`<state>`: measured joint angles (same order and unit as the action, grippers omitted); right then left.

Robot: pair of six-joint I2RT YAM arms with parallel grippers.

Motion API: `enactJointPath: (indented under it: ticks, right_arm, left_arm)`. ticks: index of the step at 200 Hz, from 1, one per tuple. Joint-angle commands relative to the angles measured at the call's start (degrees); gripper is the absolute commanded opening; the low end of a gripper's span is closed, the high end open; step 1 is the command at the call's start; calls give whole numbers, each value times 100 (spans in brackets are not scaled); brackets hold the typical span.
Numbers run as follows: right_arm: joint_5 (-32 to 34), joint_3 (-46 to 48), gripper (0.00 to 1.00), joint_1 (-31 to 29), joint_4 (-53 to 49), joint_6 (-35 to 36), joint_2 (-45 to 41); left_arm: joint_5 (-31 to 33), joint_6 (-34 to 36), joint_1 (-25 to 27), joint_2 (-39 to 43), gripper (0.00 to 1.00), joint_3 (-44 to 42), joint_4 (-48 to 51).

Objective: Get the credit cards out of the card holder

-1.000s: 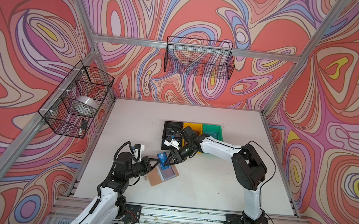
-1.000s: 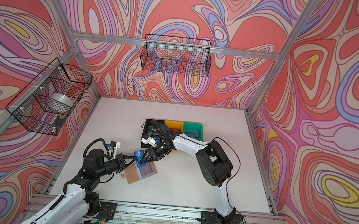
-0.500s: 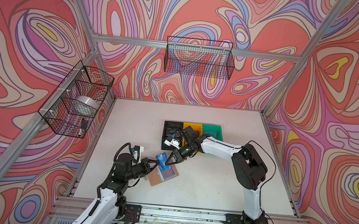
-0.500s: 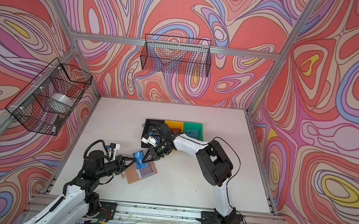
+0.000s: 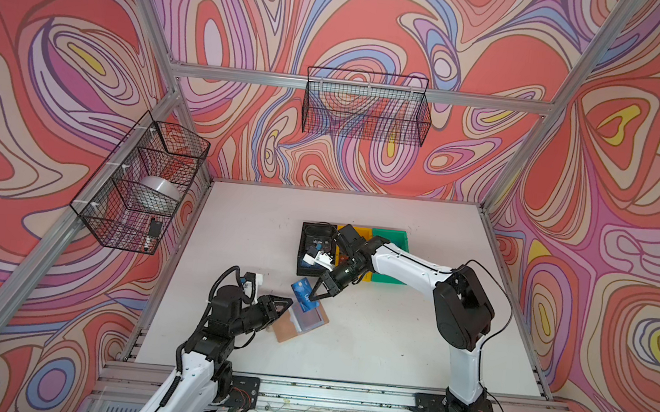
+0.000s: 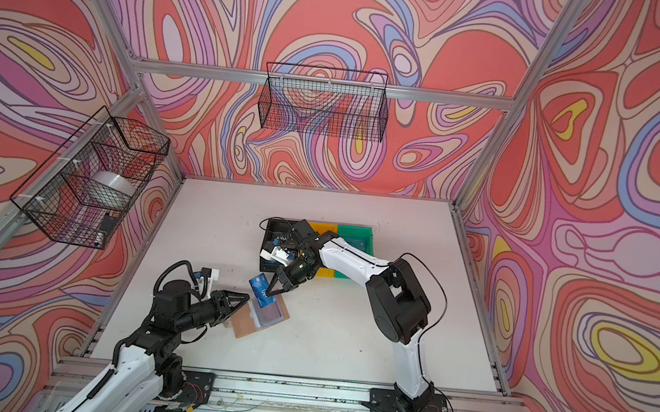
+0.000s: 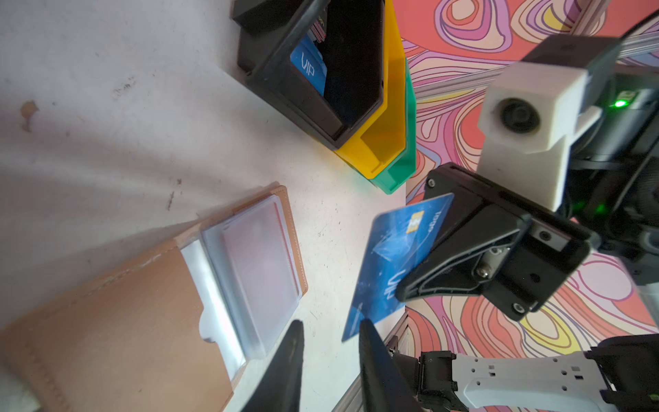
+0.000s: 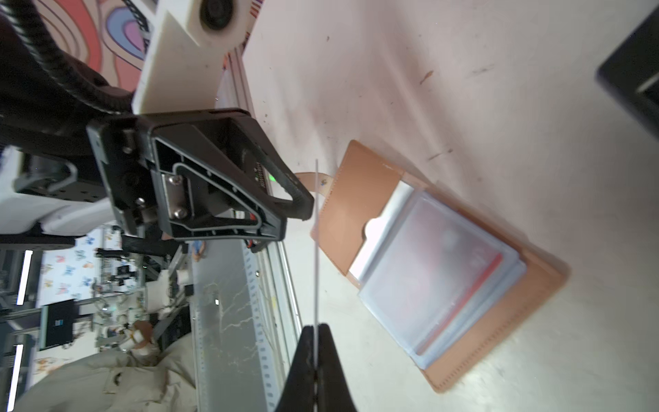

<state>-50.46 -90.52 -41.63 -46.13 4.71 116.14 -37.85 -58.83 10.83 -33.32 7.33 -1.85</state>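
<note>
Since containers come first: the card holder (image 5: pixel 300 324) lies open flat on the table (image 5: pixel 368 344). A red card (image 7: pixel 260 257) sits inside its top clear sleeve (image 7: pixel 210 271), fuzzy through the plastic.

Past the card holder and well apart from it, three bins stand in a row, touching each other. The black bin (image 7: pixel 285 89) is nearest and has a VIP card (image 7: pixel 308 67) leaning inside, with other stuff behind it that I can't read. Next come the yellow bin (image 7: pixel 385 125) and the green bin (image 7: pixel 406 160). I can't make out what's in those two, since the right arm (image 5: pixel 405 265) covers most of the yellow one in both top views. No clue how many sleeves are stacked in the card holder either.

The right gripper (image 8: pixel 315 331) is clamped tight on a blue card (image 7: pixel 392 260). That card hangs on edge in the air just beside the card holder, not touching it. The left gripper (image 7: pixel 330 328) has its jaws parted a bit, with one corner of that card just beyond the fingertips. I can't tell if it touches.
</note>
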Motion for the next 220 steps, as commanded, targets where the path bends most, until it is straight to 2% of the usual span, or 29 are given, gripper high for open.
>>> enactJointPath:
  ticks: [1,57,76,106,189,220]
  right_arm:
    - [1185,-443,0,23,-1030,984,-214]
    - [3431,-1117,0,23,-2121,2571,-384]
    - [3917,-1264,0,26,-2351,2929,-354]
    - [4132,-1534,0,29,-2662,3273,-263]
    - [4569,-1818,0,73,-2959,3563,-142]
    - [4626,-2322,0,84,-3202,3759,231]
  left_arm:
    - [146,87,-12,21,30,39,419]
    - [123,117,-11,-297,30,68,313]
    - [106,102,-11,-376,30,50,255]
    - [111,102,-11,-386,30,62,243]
    - [119,104,-11,-342,30,5,299]
    - [133,100,-11,-347,30,-11,325]
